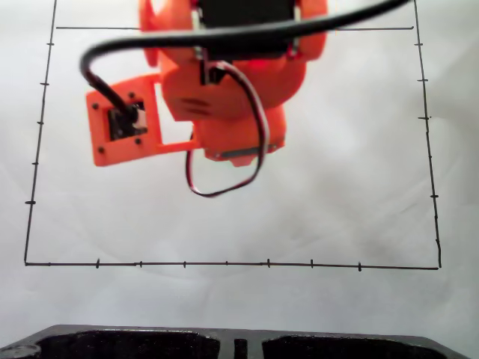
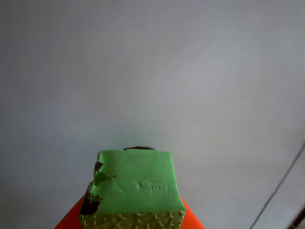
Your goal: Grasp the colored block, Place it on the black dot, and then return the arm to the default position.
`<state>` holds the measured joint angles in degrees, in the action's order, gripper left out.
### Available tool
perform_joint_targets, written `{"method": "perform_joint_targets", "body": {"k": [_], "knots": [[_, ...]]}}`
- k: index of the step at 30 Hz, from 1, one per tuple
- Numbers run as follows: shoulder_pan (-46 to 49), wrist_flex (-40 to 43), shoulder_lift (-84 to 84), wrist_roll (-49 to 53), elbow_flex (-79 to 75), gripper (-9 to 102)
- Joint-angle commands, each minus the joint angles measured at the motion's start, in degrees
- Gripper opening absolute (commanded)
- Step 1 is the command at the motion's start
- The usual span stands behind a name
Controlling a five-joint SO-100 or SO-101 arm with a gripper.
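One green cube (image 2: 135,188) | smooth top, crackled front, dark chipped corner

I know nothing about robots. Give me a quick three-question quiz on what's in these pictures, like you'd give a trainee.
1. Multiple choice: in the wrist view, what colour is the cube? A red, B green, C blue.
2. True or false: in the fixed view, the arm is blue.
3. Fill in: the border drawn on the white paper is ____ in colour.

Key: 1 B. 2 False, it is orange. 3 black.
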<state>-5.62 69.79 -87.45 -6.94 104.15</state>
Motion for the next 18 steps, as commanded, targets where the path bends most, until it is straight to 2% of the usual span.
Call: {"method": "perform_joint_targets", "body": {"k": [1,10,18], "knots": [[0.09,-0.35,-0.09,1.05,-0.26,5],[-0.26,-0.79,-0.35,2.29,1.76,7],[0.0,-0.35,-3.78,3.25,5.98,13]]}}
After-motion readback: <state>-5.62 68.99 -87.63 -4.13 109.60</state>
